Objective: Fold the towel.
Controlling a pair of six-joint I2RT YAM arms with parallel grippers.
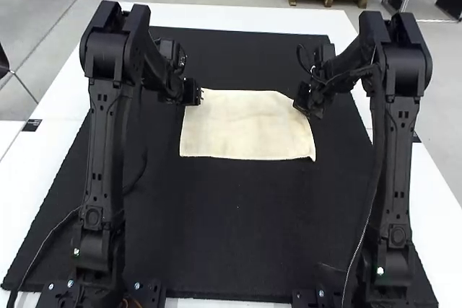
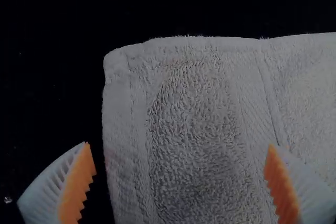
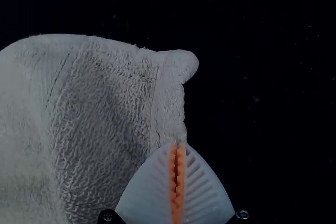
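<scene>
While two black robot arms reach inward from the near side of a white bench [image 1: 249,16], a cream towel [image 1: 242,131] lies spread between them on a black mat [image 1: 238,229], its near edge almost straight and its near right corner drawn to a small point. Both arms stand tall and bend at the top, forearms angled down and toward the middle, so that the left gripper [image 1: 192,92] sits at the towel's far left corner and the right gripper [image 1: 306,100] at its far right. On the left, the white ribbed fingers [image 2: 286,187] are parted wide, one out past the towel's side edge over the mat, the other above the cloth, with nothing clasped; whether either touches the fabric, I cannot tell. On the right, the orange pads [image 3: 173,182] are drawn together, their tips pinching the side edge just beside a rounded corner that pokes outward.
</scene>
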